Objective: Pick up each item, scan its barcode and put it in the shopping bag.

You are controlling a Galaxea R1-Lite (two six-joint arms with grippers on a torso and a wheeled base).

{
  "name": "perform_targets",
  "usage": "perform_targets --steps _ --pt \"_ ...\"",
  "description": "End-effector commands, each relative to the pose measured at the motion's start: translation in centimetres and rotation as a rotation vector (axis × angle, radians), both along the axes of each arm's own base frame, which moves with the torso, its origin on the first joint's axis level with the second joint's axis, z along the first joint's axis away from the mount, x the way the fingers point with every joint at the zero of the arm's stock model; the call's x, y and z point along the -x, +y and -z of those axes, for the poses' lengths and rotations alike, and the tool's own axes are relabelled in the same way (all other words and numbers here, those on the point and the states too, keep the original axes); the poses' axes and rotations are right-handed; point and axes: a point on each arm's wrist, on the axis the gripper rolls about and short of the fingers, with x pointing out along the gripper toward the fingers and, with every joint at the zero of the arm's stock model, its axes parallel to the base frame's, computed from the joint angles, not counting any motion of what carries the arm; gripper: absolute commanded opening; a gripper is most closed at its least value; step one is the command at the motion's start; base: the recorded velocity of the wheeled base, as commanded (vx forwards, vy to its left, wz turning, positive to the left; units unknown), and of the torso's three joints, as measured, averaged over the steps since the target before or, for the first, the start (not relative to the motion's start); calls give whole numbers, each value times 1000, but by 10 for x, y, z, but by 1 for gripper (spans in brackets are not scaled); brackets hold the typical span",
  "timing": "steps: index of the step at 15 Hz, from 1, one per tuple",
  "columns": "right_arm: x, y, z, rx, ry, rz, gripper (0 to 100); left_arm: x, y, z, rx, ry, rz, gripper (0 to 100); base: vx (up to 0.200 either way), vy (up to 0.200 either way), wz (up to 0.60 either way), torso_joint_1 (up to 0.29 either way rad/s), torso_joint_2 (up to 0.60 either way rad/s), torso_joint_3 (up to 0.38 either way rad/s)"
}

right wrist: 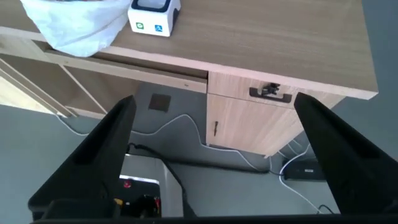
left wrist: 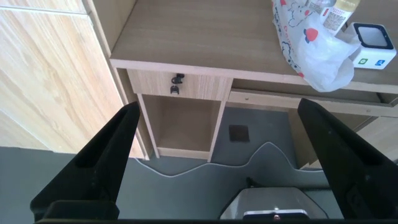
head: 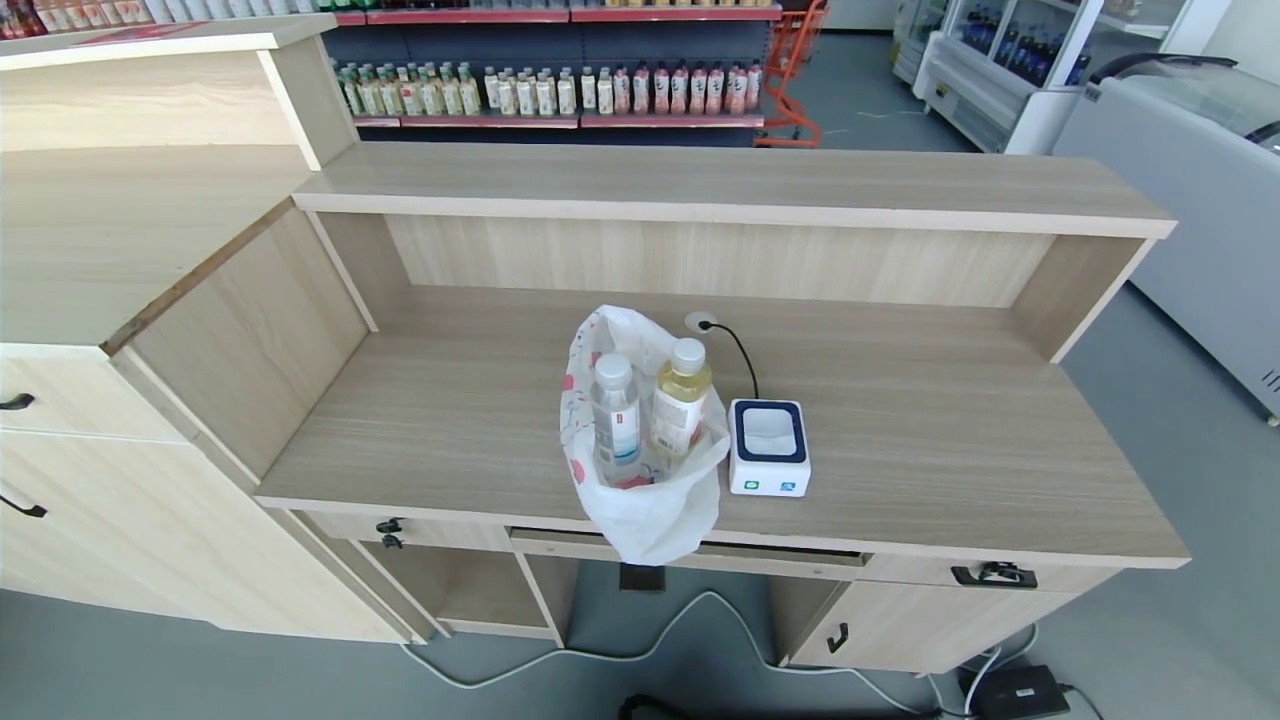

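Observation:
A white shopping bag (head: 640,500) with red prints stands near the counter's front edge, its lower part hanging over the edge. Inside it stand a clear water bottle (head: 615,410) and a yellow drink bottle (head: 681,398), both upright. Just right of the bag sits the white barcode scanner (head: 767,446) with a dark blue frame and a black cable. My left gripper (left wrist: 214,162) hangs open below and in front of the counter, with nothing between its fingers; the bag (left wrist: 311,46) and the scanner (left wrist: 372,43) lie beyond it. My right gripper (right wrist: 214,155) is likewise open and low, facing the scanner (right wrist: 154,14) and the bag (right wrist: 74,22).
The wooden counter (head: 900,440) has a raised back shelf and a side wall on the left. Drawers with black handles (head: 992,574) sit under the front edge. White and black cables run over the floor below, and a black power brick (head: 1015,690) lies at the lower right.

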Motion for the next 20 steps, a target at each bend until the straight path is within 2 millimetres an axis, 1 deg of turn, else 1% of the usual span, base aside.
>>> perform_targets --steps 1,4,5,10,20 --pt "8 -1 2 1 -80 4 100 0 0 0 1 1 2 100 0 0 0 0 0 0" --pt "14 -4 5 -25 -136 97 100 0 0 0 1 1 0 100 0 0 0 0 0 0" --pt "14 -5 6 -31 -128 122 100 0 0 0 1 1 0 100 0 0 0 0 0 0" --pt "14 -6 9 -86 -96 154 100 0 0 0 1 1 0 100 0 0 0 0 0 0" --pt "14 -6 9 -85 -95 154 100 0 0 0 1 1 0 100 0 0 0 0 0 0"
